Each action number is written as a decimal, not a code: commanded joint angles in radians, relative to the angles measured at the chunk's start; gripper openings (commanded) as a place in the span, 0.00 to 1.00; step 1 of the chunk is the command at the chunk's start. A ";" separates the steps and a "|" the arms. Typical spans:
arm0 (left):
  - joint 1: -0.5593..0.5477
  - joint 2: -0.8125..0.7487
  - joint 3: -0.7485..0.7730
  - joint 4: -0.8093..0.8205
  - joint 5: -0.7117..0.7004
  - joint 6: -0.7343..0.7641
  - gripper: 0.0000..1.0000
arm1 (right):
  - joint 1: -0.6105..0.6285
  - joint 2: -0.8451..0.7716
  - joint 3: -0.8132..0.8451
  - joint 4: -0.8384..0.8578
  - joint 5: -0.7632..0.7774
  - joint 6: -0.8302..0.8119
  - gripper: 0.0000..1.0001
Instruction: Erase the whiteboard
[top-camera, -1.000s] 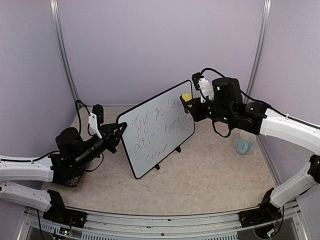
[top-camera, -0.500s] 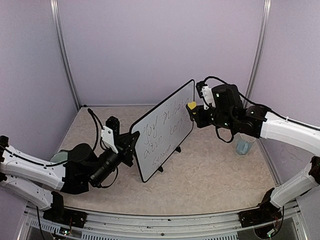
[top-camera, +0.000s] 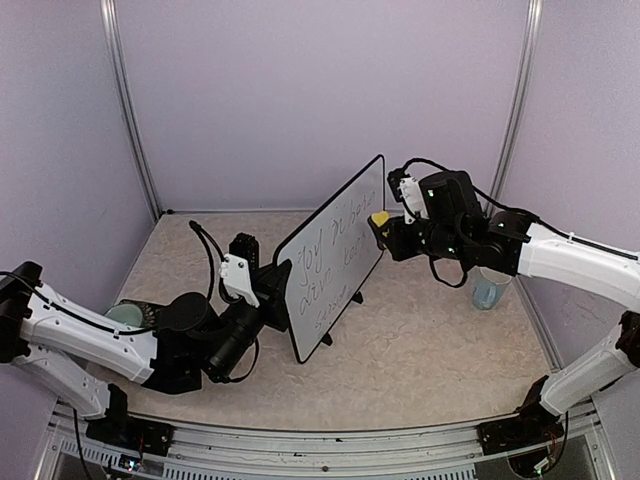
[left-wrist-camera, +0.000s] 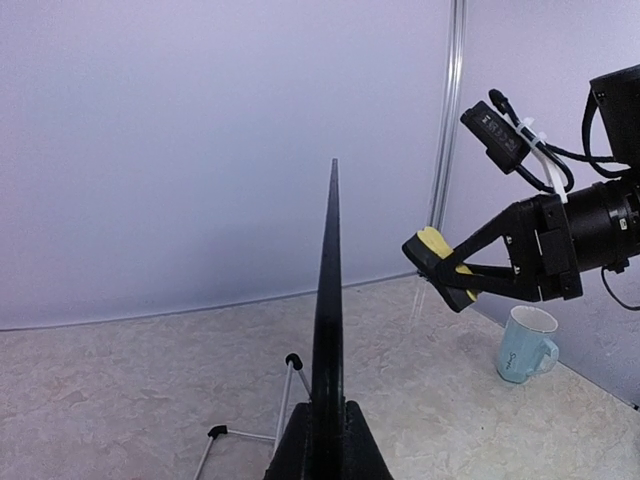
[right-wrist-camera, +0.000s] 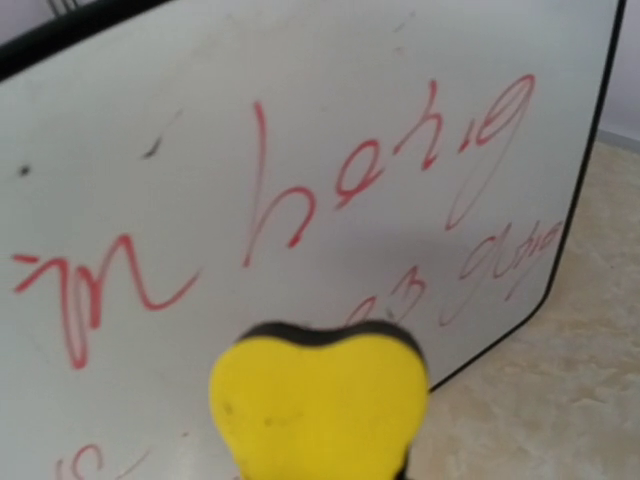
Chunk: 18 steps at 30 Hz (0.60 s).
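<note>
My left gripper (top-camera: 277, 290) is clamped on the near side edge of the whiteboard (top-camera: 335, 255), which stands nearly upright around the middle of the table (top-camera: 420, 350), its written face turned toward my right gripper (top-camera: 384, 232). That one is pinched on a yellow eraser (top-camera: 377, 219) by the board's upper far edge, just off the face, with a gap showing in the left wrist view. A mug (top-camera: 489, 288) sits by the right wall, well apart from the board.
</note>
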 joint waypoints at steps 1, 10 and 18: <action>-0.011 0.033 0.029 -0.037 -0.035 -0.021 0.00 | -0.008 0.007 0.028 0.030 -0.066 -0.021 0.00; -0.010 -0.008 0.013 -0.065 -0.020 -0.056 0.00 | 0.120 0.097 0.116 0.034 -0.062 -0.101 0.00; 0.005 -0.066 -0.006 -0.145 -0.025 -0.117 0.00 | 0.236 0.140 0.093 0.168 -0.067 -0.163 0.00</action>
